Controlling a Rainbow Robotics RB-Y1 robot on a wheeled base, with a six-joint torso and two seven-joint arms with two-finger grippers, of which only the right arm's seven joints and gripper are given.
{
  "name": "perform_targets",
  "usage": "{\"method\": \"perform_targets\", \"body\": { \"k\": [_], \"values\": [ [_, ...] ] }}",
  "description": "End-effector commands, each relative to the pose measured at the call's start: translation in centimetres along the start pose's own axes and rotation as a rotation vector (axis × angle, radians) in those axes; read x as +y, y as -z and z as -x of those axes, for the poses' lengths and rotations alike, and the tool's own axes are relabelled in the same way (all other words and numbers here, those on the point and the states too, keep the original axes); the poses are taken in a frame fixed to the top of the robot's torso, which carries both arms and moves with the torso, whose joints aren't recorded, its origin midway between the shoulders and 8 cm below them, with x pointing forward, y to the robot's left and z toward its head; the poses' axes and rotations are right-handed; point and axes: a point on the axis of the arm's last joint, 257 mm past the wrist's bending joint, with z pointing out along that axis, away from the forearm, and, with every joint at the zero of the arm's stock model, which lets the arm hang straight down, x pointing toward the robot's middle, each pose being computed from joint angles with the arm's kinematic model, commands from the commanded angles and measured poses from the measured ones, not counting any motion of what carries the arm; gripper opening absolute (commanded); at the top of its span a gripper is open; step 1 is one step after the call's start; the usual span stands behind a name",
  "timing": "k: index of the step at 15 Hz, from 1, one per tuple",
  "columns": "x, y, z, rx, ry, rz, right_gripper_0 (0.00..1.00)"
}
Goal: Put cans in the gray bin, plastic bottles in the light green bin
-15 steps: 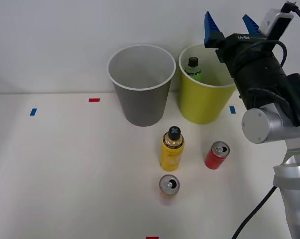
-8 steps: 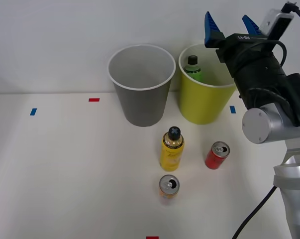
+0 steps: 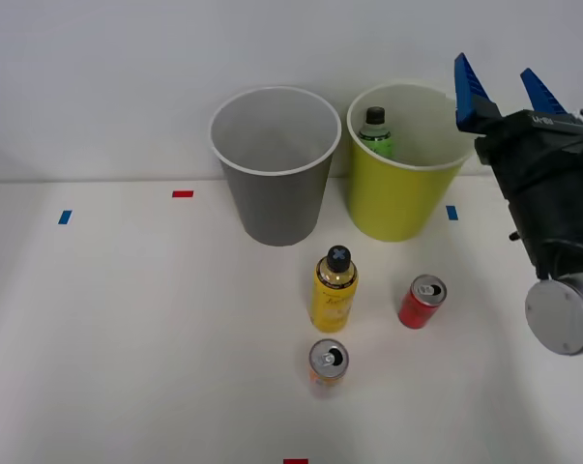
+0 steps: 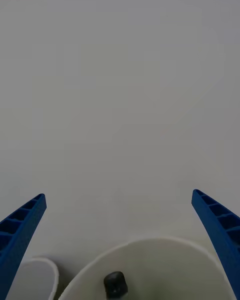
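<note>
No readable text on any object.

Your right gripper has its two blue ribbed fingers spread wide, nothing between them, against a plain pale wall. Between them you see the white rim of the light green bin, with a dark bottle cap inside. Just beside it you have a curved sliver of the gray bin rim.

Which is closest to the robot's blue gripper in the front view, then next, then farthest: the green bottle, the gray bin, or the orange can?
From the right gripper:
1. Green bottle, inside the light green bin beside the gripper.
2. Gray bin, one bin further left.
3. Orange can, down at the table's front.
</note>
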Motion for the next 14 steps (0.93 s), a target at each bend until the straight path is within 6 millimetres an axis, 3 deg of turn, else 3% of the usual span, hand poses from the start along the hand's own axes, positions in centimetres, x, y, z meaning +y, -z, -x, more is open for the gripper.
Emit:
{"method": "perform_targets", "body": {
  "k": [1, 7, 12, 14],
  "values": [
    [-0.3, 5.8, 0.3, 0.059, 0.0, -0.007, 1.0],
    [-0.4, 16.6, -1.4, 0.22, 0.02, -0.102, 1.0],
    [-2.6, 26.8, -3.9, 0.367, 0.091, -0.214, 1.0],
    [-3.0, 29.6, -4.1, 0.408, 0.128, -0.246, 1.0]
  ]
}}
